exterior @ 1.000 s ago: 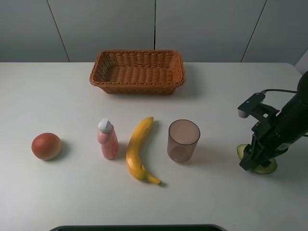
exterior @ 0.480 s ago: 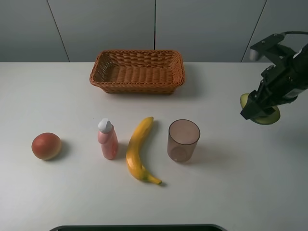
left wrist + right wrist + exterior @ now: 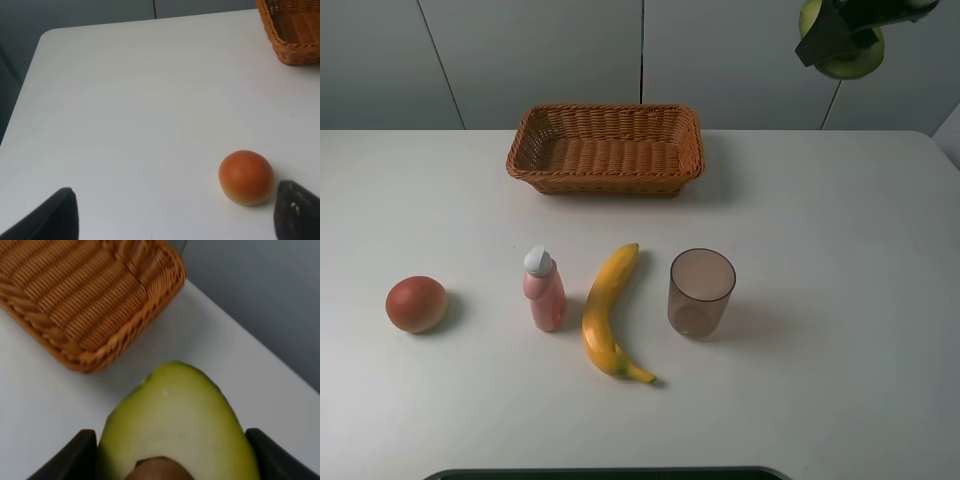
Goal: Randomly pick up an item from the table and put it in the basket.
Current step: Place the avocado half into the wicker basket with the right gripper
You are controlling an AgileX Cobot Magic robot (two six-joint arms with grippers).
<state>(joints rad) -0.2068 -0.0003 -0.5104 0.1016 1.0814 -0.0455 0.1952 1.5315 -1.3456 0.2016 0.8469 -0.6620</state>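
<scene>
Holding the avocado [image 3: 857, 62] clamped in my right gripper [image 3: 832, 38] high aloft, I have the basket [image 3: 605, 181] below and to its left; left gripper [image 3: 177, 215] gapes empty.

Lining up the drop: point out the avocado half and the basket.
avocado half [image 3: 175, 410], right wrist view, on the pale cut flesh.
basket [image 3: 605, 183], exterior high view, on its near wall.
</scene>
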